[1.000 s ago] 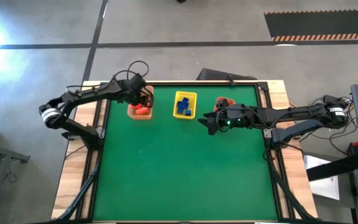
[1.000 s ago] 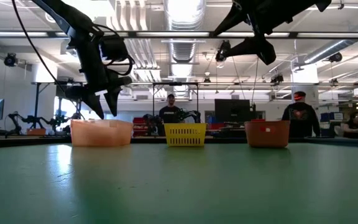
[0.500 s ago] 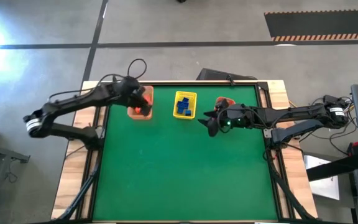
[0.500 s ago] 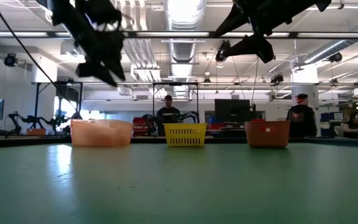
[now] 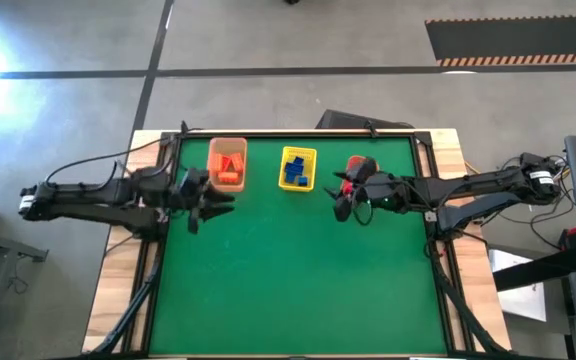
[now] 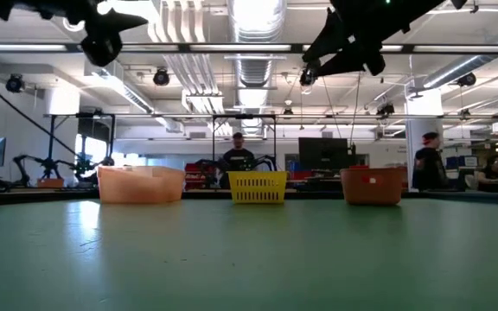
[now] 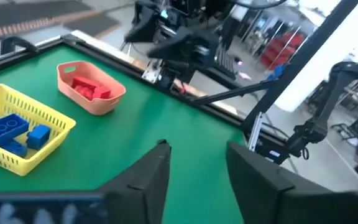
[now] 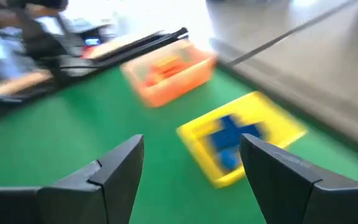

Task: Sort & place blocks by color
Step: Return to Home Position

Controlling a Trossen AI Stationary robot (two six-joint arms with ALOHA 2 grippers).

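I see the left gripper [image 7: 197, 149] and the right gripper [image 8: 192, 144] spread, both empty. The blocks [image 5: 294, 174] lie in the baskets [image 5: 298, 152].

Orange blocks [image 5: 229, 166], blue blocks [image 5: 294, 173] and red blocks [image 7: 94, 88] lie sorted in three separate baskets [image 5: 297, 150] along the table [image 5: 288, 270]'s far edge.

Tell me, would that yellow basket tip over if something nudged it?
Probably it would slide rather than tip: the yellow basket sits low and wide on the green table. Its lattice walls suggest light plastic, likely easy to shove.
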